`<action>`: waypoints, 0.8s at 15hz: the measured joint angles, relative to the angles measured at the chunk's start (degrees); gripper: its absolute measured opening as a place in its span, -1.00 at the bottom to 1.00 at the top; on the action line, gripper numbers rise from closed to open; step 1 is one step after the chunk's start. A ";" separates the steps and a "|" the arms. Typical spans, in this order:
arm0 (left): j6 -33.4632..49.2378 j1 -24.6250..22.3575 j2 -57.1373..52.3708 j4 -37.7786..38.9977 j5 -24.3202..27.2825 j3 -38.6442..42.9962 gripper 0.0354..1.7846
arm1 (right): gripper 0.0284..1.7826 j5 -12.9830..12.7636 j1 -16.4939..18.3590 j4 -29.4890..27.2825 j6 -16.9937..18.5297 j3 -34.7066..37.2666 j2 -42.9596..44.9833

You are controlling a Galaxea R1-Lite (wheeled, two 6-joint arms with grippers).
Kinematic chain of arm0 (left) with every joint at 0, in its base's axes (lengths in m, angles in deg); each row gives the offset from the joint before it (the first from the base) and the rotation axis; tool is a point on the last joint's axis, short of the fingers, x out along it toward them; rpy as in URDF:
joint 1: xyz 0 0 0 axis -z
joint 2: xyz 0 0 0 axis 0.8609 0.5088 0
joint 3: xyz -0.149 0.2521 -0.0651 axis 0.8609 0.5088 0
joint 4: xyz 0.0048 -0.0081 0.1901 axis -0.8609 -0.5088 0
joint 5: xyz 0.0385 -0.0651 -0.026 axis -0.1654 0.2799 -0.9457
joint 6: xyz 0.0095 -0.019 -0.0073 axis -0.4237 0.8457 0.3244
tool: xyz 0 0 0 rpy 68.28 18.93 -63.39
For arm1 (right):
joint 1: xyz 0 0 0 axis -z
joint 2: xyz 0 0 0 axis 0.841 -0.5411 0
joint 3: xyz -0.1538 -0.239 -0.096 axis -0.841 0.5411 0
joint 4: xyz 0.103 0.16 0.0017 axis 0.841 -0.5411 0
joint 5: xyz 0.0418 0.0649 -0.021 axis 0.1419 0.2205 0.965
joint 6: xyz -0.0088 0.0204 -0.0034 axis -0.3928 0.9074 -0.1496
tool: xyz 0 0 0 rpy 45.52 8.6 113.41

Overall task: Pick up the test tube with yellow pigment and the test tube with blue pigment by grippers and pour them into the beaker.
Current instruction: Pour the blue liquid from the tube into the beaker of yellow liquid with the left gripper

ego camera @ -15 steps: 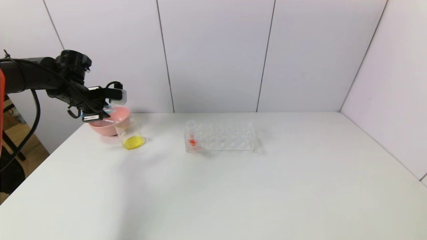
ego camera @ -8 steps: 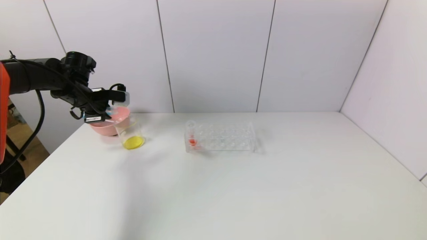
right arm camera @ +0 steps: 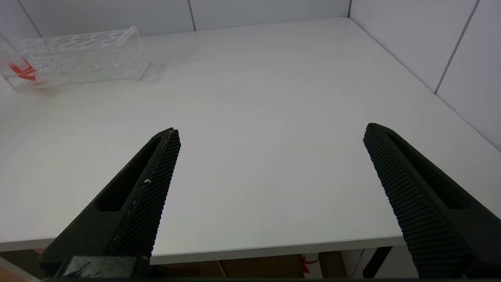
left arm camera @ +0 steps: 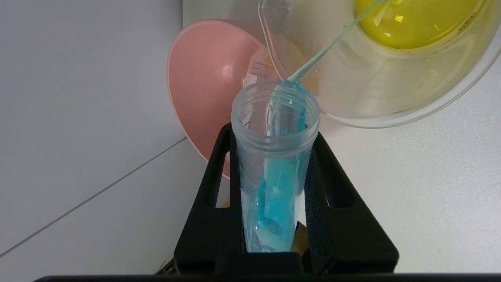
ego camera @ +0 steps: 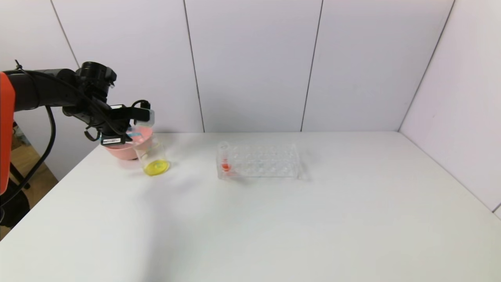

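My left gripper (ego camera: 135, 131) hangs over the beaker's rim at the table's far left, shut on the test tube with blue pigment (left arm camera: 274, 164). The tube is tipped with its open mouth toward the beaker (left arm camera: 391, 90). A thin blue stream (left arm camera: 325, 49) runs from the mouth into the yellow liquid (left arm camera: 415, 23) at the beaker's bottom. The head view shows the beaker (ego camera: 153, 158) standing just in front of the pink bowl. The emptied test tube of yellow pigment lies in the pink bowl. My right gripper (right arm camera: 270, 133) is open and empty above the table's near edge.
A pink bowl (ego camera: 117, 150) sits right behind the beaker, touching or nearly touching it. A clear tube rack (ego camera: 270, 160) stands mid-table with a red-bottomed tube (ego camera: 225, 158) at its left end. The white table (ego camera: 274, 227) meets the walls at the back and right.
My left arm has crept a little to the right over the beaker, still holding the tipped tube. The yellow liquid now shows a greenish patch. The rack has not moved.
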 joint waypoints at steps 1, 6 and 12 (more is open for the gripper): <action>0.02 -0.05 -0.02 -0.16 -0.21 0.00 -0.52 | 0.92 0.00 0.00 0.00 0.00 0.00 0.00; 0.00 0.00 -0.13 -0.41 -0.37 -0.04 -0.52 | 0.92 0.00 0.00 0.00 0.00 0.00 0.00; 0.02 0.50 -0.20 -0.79 -0.60 -0.06 -0.52 | 0.92 0.00 0.00 0.00 0.04 0.00 0.00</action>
